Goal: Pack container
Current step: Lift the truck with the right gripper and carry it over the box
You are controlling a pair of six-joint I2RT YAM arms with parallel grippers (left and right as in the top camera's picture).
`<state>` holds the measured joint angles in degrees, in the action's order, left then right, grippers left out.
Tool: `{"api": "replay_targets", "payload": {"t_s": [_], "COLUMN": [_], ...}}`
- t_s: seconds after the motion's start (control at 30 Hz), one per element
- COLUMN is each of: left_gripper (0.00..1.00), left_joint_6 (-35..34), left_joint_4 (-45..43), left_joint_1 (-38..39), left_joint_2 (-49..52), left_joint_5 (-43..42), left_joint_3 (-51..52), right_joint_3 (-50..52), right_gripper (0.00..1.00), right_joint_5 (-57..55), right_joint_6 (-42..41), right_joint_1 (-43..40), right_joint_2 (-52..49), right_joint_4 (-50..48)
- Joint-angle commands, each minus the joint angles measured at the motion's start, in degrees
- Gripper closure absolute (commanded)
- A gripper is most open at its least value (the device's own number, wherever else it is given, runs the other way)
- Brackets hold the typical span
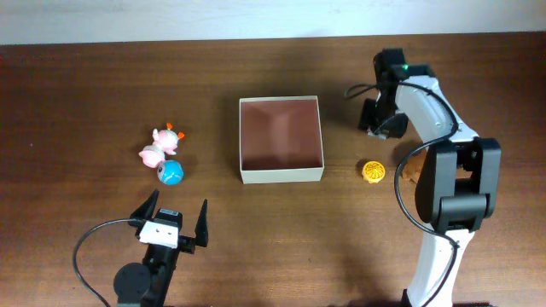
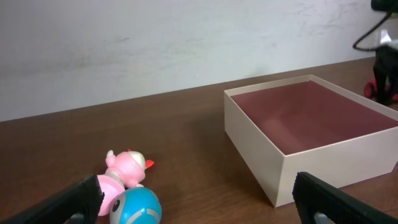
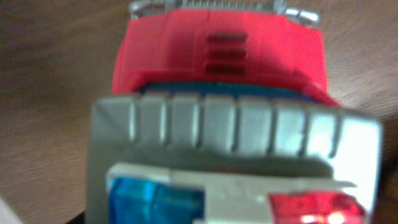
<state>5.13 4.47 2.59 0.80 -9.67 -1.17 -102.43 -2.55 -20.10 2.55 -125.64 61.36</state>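
Observation:
The container (image 1: pixel 281 174) is a square shallow cardboard box with cream walls and a pinkish-brown, empty inside, at the table's middle; it also shows in the left wrist view (image 2: pixel 273 165). My right gripper (image 1: pixel 381 126) is right of the box's far corner, shut on a red and grey toy car (image 3: pixel 217 93) that fills the right wrist view and hides the fingers. My left gripper (image 1: pixel 175 223) is open and empty near the front edge, its fingers either side of bare table (image 2: pixel 199 208).
A pink toy figure (image 1: pixel 158 147) and a blue ball toy (image 1: pixel 171 172) lie left of the box, also in the left wrist view (image 2: pixel 124 171) (image 2: pixel 135 206). A yellow round toy (image 1: pixel 373 171) and a brown object (image 1: pixel 410 174) lie right of the box.

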Motion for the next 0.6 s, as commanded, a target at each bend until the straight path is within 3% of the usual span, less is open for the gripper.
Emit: {"api": "replay_targets", "payload": {"t_s": [0.0, 0.13, 0.4, 0.57], "left_gripper": [0.00, 0.01, 0.00, 0.00], "left_joint_6": [0.76, 0.76, 0.76, 0.76], "left_joint_4": [-0.04, -0.04, -0.04, -0.04], "left_joint_1": [-0.31, -0.31, -0.31, -0.31], "left_joint_2": [-0.46, -0.46, -0.46, -0.46], "left_joint_5": [-0.44, -0.44, -0.46, -0.44], "left_joint_3": [0.28, 0.28, 0.28, 0.28], "right_joint_3": [-6.99, -14.08, -26.93, -29.27], "right_gripper": [0.45, 0.45, 0.44, 0.44], "right_joint_5": [0.79, 9.38, 42.23, 49.75], "right_joint_6": [4.37, 10.14, 25.53, 28.76], "right_joint_1": [-0.31, -0.31, 0.87, 4.37], "right_joint_2": [1.44, 1.53, 1.55, 1.64], "right_joint_4": [3.87, 9.81, 20.24, 22.88]}}
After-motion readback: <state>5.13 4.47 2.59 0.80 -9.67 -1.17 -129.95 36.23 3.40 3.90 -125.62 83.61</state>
